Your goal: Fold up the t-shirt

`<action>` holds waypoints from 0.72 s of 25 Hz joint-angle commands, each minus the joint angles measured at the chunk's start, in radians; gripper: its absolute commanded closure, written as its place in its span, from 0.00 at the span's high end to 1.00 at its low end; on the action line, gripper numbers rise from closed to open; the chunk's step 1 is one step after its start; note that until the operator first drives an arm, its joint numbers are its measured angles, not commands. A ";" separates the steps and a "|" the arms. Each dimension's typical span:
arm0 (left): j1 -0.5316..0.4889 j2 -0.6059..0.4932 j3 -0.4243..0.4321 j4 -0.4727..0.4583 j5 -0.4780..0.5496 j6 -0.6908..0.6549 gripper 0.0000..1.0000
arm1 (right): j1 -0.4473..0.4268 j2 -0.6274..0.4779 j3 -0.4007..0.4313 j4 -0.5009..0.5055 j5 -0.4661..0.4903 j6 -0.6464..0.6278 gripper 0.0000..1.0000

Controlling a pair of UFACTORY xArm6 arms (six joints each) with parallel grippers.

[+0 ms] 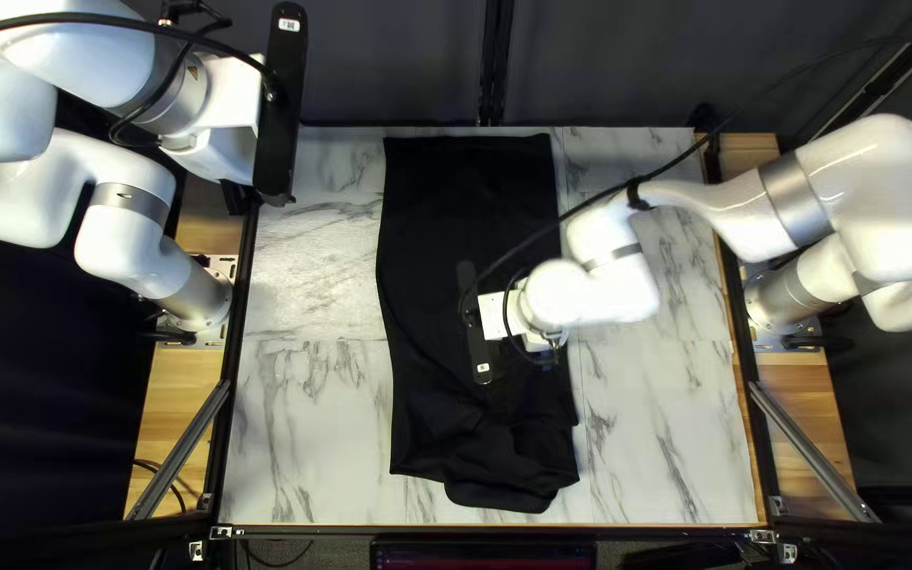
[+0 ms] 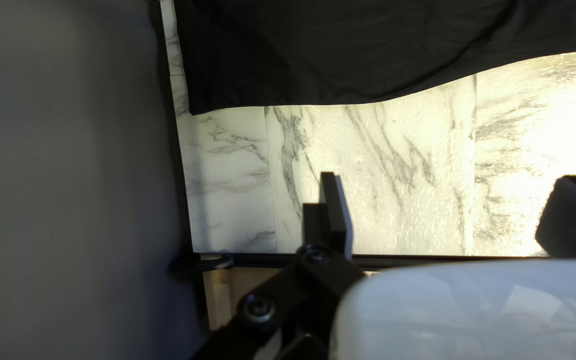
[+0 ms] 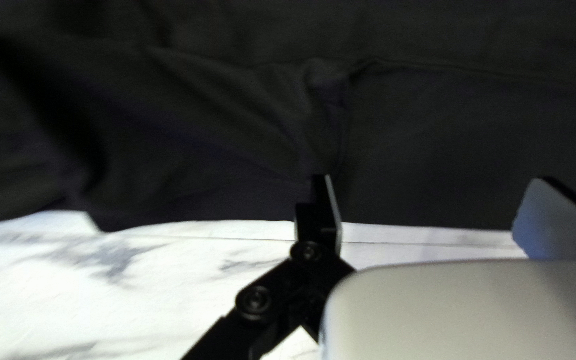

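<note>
Jaws of left gripper [image 2: 453, 207] apart above table [image 2: 381, 160], beside black t-shirt [image 1: 456, 201], which lies lengthwise at centre, near end rumpled; right gripper [image 3: 431, 210], jaws apart, by its right edge. Likely failure: closing too shallow there catches top layer only, skewing the fold

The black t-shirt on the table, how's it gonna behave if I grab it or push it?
Likely floppy: the t-shirt bunches into soft creases at its near end. Pinched at one spot, it would probably sag, since its edges curve loosely. Pushed, it may wrinkle rather than slide as one piece, judging by those creases.
</note>
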 commanded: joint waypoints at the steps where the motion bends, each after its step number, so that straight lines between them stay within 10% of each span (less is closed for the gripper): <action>1: 0.000 0.000 0.000 0.000 0.000 0.000 1.00 | -0.013 -0.007 0.012 0.042 -0.016 -0.035 1.00; 18: 0.000 0.000 0.000 0.000 0.000 0.000 1.00 | -0.071 0.191 -0.141 0.280 0.132 -0.252 1.00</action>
